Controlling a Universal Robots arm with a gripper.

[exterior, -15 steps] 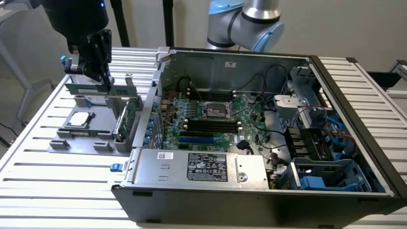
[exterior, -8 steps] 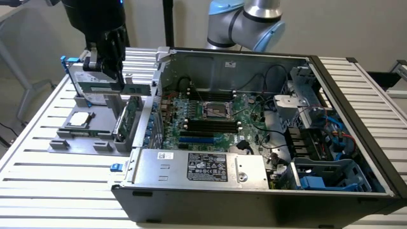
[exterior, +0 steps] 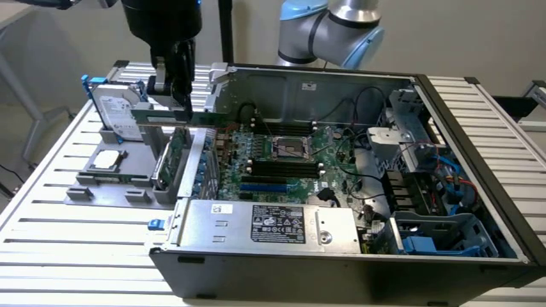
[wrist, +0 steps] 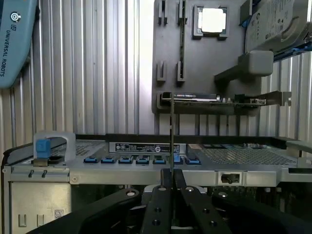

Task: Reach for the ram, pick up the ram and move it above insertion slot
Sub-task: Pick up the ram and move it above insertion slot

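Now gripper (wrist: 170, 187) fingers (wrist: 157, 204) nrly closed, pinching ram (exterior: 179, 118) (edge-on, wrist view).

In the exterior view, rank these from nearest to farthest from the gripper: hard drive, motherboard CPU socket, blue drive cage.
1. Hard drive: just to the exterior view's left of the gripper, which holds the ram.
2. CPU socket: mid-case.
3. Blue drive cage: case's near right corner.
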